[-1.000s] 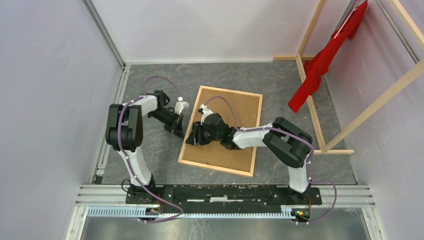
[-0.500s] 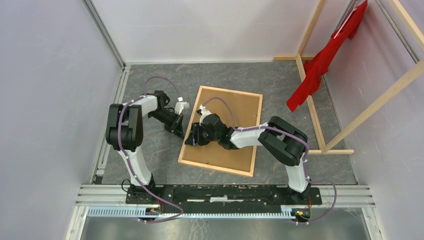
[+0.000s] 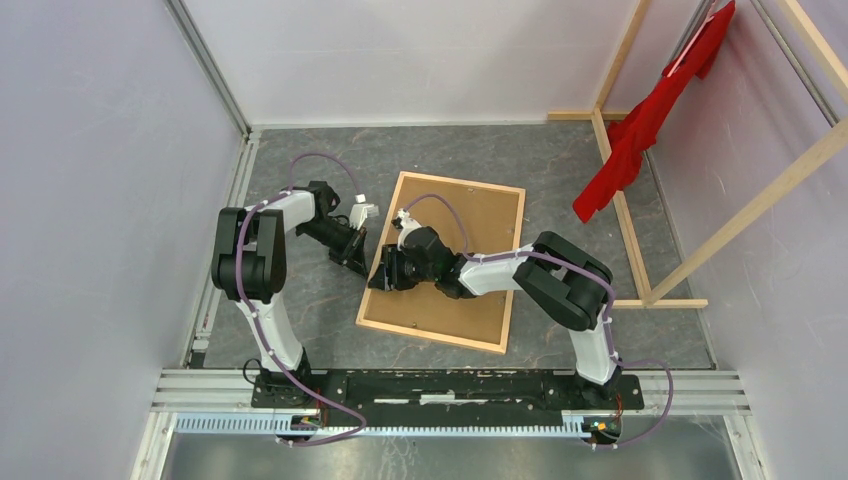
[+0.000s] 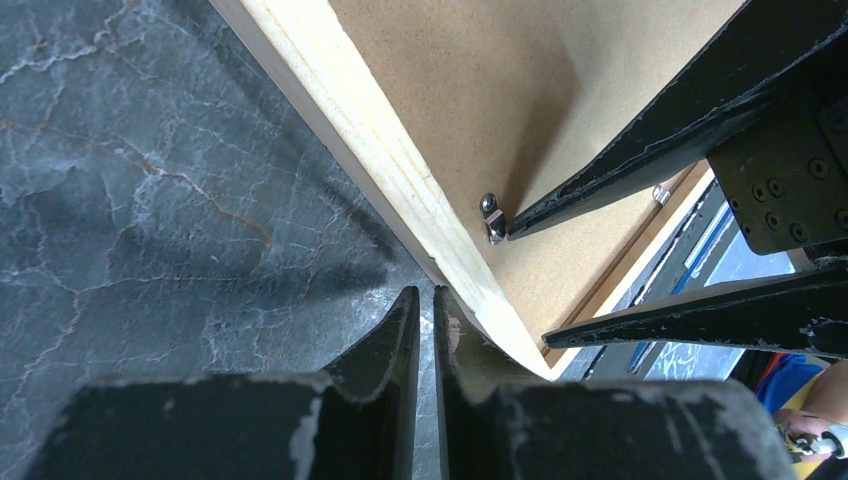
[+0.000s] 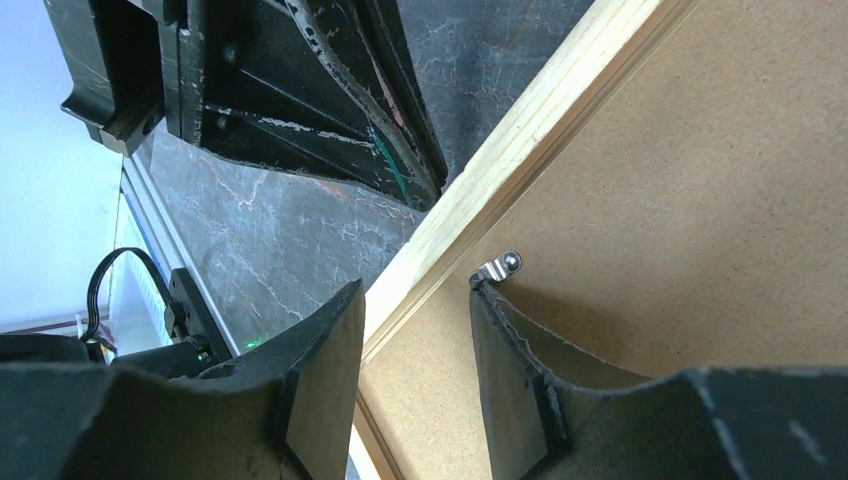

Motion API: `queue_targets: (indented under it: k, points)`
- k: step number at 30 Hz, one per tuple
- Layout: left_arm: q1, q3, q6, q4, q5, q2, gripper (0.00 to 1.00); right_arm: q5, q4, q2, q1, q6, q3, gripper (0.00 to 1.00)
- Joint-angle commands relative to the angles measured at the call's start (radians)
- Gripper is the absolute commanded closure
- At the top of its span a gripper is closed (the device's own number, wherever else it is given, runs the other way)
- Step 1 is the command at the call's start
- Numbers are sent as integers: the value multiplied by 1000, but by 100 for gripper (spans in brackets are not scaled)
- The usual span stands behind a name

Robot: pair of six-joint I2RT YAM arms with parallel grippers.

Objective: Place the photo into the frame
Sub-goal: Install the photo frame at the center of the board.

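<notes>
The frame (image 3: 430,336) of light wood lies face down on the grey table, its brown backing board (image 3: 478,225) showing. The photo is hidden. My right gripper (image 3: 383,275) is open and low over the frame's left rail (image 5: 540,130). One fingertip (image 5: 480,300) touches a small metal clip (image 5: 500,266) on the backing board (image 5: 700,200). My left gripper (image 3: 352,262) is shut and empty, on the table just outside that rail (image 4: 370,150). The left wrist view shows its tips (image 4: 425,293) beside the rail, and the clip (image 4: 491,217).
A wooden rack (image 3: 740,215) with a red cloth (image 3: 640,130) stands at the right. White walls enclose the table on the left and at the back. The arms' base rail (image 3: 450,385) runs along the near edge.
My right gripper has slid a little left, towards the frame's left rail and the clip. The left arm and the frame have not moved.
</notes>
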Motion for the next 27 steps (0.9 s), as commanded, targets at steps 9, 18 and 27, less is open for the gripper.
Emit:
queue_targets:
  k: [9, 18, 27]
  points:
    - [-5, 3, 11, 8, 5, -8, 84, 20, -9, 59, -15, -10, 42, 51]
    - [-5, 1, 16, 8, 2, -8, 84, 3, -1, 61, -22, -20, 59, 51]
    - [-6, 5, 17, 9, -8, -14, 84, -25, 39, -60, -21, -14, -49, 50]
